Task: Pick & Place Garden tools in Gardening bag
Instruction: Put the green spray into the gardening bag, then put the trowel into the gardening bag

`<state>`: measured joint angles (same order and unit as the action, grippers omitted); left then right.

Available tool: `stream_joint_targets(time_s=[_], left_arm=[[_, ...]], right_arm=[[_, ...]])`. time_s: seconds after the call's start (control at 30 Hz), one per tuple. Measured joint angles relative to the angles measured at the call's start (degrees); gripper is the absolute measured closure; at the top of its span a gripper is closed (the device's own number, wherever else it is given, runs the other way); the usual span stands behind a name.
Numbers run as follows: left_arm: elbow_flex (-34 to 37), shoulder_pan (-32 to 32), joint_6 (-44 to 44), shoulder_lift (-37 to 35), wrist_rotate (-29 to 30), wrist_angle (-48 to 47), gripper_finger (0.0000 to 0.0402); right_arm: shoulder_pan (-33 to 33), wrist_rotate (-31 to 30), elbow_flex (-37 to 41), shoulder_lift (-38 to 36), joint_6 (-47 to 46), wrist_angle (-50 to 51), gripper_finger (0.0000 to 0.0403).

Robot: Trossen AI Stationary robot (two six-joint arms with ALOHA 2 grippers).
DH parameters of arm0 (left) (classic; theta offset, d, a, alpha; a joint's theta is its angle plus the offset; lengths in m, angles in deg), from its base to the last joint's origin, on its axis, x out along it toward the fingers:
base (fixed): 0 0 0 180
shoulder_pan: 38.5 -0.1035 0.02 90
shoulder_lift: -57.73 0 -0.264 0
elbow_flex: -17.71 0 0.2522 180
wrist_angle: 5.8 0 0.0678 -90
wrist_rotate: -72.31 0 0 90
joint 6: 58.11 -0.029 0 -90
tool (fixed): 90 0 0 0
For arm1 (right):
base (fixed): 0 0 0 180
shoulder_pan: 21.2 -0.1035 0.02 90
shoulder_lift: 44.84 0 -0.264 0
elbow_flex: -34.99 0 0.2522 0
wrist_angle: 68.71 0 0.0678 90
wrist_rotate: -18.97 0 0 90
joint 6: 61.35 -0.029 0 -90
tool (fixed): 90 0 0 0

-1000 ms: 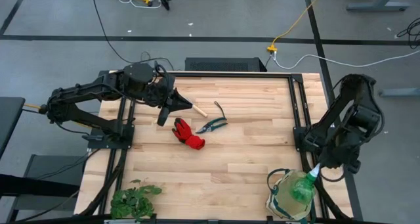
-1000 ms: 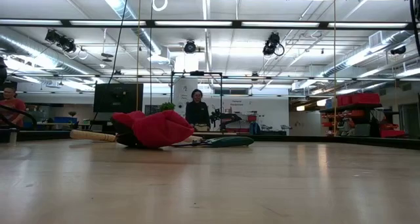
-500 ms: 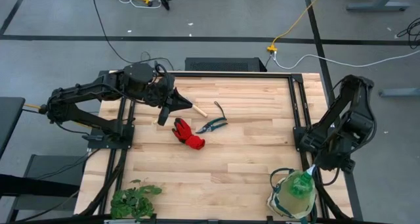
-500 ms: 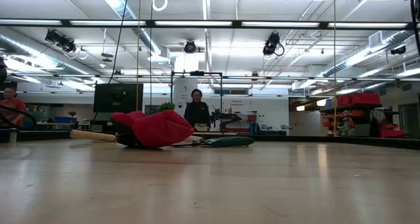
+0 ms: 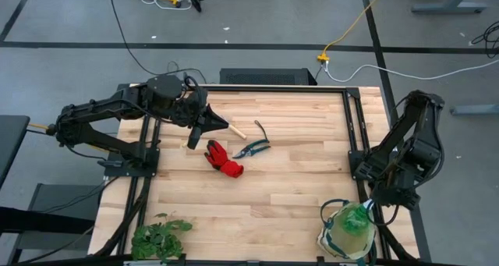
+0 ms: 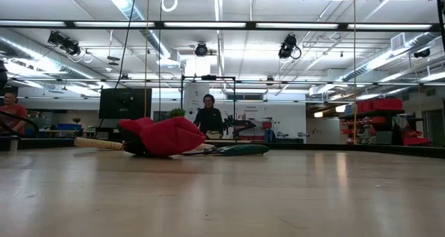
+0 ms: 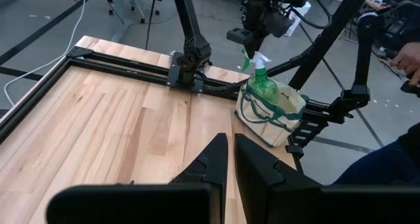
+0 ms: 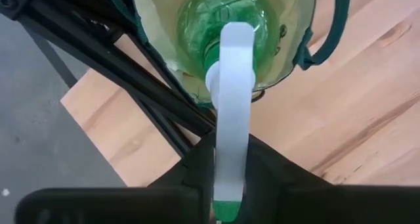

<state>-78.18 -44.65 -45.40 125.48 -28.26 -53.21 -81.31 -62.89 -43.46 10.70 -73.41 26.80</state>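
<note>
Overhead, the green spray bottle (image 8: pixel 226 27) is gripped at its white trigger head by the right end effector (image 8: pixel 231 178) inside the gardening bag (image 5: pixel 331 239). Likely light and slippery, it seems best held there. Meanwhile, the left end effector (image 7: pixel 231 159) is kept closed, empty.

Finished throughout in matte black, with no bright markings to be seen: left arm (image 5: pixel 101 114) and right arm (image 5: pixel 413 141) alike, made up of slim straight links between thick rounded joint housings, bulkiest at the shoulder and elbow. Ending on the left gripper (image 7: pixel 230 161) in two flat, wedge-shaped black fingers (image 7: pixel 211 159) tapering from broad bases to blunt tips, set on a wide dark crossbar with rounded corners and a faint sheen. Same plain black build on the right gripper (image 8: pixel 231 168): smooth angular fingers (image 8: pixel 272 171) over an identical rounded crossbar.
</note>
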Motion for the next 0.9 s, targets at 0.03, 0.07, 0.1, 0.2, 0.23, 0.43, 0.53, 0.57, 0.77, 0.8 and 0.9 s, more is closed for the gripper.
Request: stream_joint_targets(time_s=[0.03,0.07,0.1,0.2,0.23,0.43,0.53,0.57,0.77,0.8,0.9], left_arm=[[0.00,-0.01,0.00,0.00,0.00,0.00,0.0372],[0.00,-0.01,0.00,0.00,0.00,0.00,0.0372],[0.00,0.01,0.00,0.00,0.00,0.00,0.0372],[0.00,-0.01,0.00,0.00,-0.52,0.00,0.0372],[0.00,-0.01,0.00,0.00,-0.63,0.00,0.0372],[0.00,-0.01,0.03,0.00,-0.68,0.00,0.0372],[0.00,0.02,0.04,0.00,-0.68,0.00,0.0372],[0.00,-0.01,0.07,0.00,-0.70,0.00,0.0372],[0.00,0.02,0.17,0.00,-2.10,2.16,0.0372],[0.00,0.02,0.17,0.00,-2.46,2.70,0.0372],[0.00,0.02,0.17,0.00,-2.80,3.15,0.0372]], right_arm=[[0.00,0.22,0.00,0.03,-0.52,0.01,0.0314],[0.02,0.32,0.00,0.03,-0.99,0.03,0.0306],[0.01,0.33,0.00,0.03,-1.19,0.06,0.0298],[0.00,0.33,0.00,0.03,-1.81,0.09,0.0271],[0.02,0.36,0.00,0.03,-2.17,0.09,0.0262],[0.01,0.33,0.00,0.03,-2.49,0.09,0.0222],[0.01,0.31,0.00,0.03,-2.58,0.08,0.0215],[0.01,0.30,0.00,0.02,-2.85,0.09,0.0214],[0.02,-0.54,-1.41,-0.12,-3.98,0.87,0.0225],[0.02,-1.35,-1.99,-0.14,-3.97,1.24,0.0228],[0.02,-4.94,-3.79,-0.15,-3.98,2.01,0.0237]])
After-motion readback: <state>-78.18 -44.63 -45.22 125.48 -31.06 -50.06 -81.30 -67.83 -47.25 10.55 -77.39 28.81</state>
